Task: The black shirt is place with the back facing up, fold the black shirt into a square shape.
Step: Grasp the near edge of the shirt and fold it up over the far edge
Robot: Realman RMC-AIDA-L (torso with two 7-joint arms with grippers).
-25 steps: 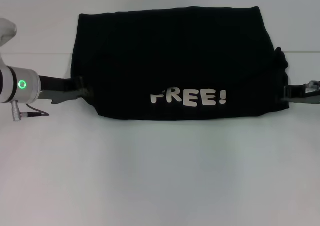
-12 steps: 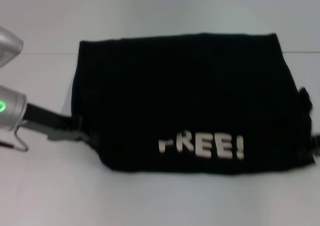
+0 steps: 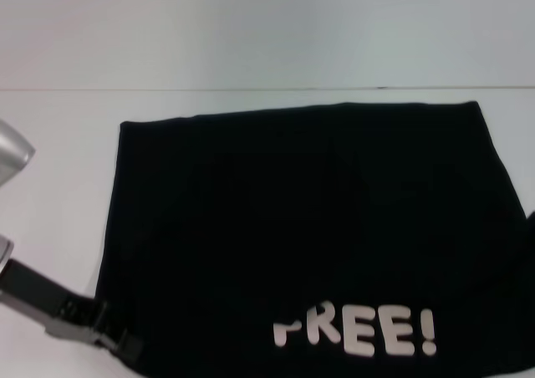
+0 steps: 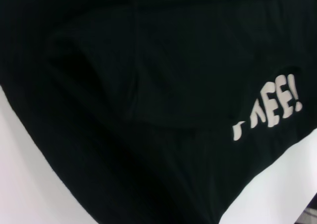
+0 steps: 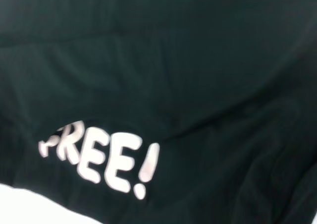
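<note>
One black cloth short-sleeved shirt point(image 3: 309, 236), folded, on white surface point(image 3: 251, 52).
Left claw point(image 3: 125, 344) at its near-left edge; grip indiscernible; one "FREE!" print.

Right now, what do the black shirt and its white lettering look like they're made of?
The black shirt looks like soft matte knit cloth, probably cotton: it drapes and creases with no shine. The white FREE! lettering seems a flat print, smooth and opaque on the fabric, possibly vinyl or ink. The left gripper sits at the shirt's near left corner.

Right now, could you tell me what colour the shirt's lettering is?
White, clearest in the right wrist view: lettering on the shirt.
</note>
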